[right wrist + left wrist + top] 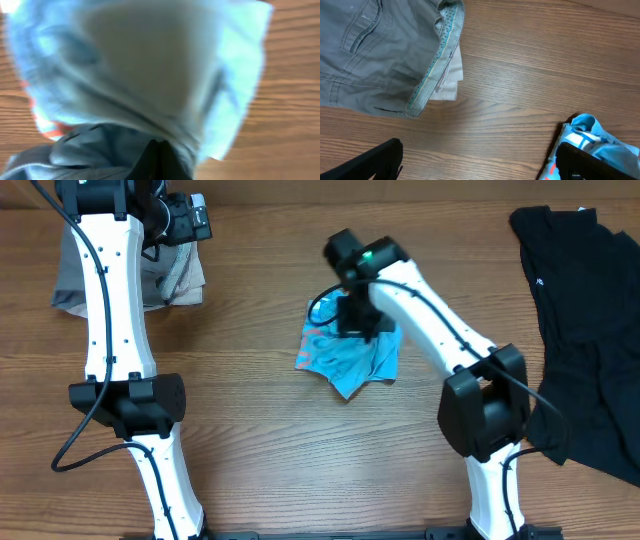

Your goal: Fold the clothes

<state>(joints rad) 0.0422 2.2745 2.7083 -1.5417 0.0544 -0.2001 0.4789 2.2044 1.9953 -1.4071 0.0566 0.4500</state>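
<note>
The light blue T-shirt with red and white lettering lies crumpled at the table's middle. My right gripper is over its far edge, shut on a fold of the shirt. In the right wrist view the cloth hangs blurred around the closed fingertips. My left gripper is open at the far left, over the grey and beige folded pieces. The left wrist view shows grey trousers, bare wood between the wide-apart fingers, and the blue shirt at the right. A black garment lies at the right.
The wooden table carries both arm bases at its front edge. The black garment reaches past the right edge of the overhead view. The grey pile sits in the far left corner.
</note>
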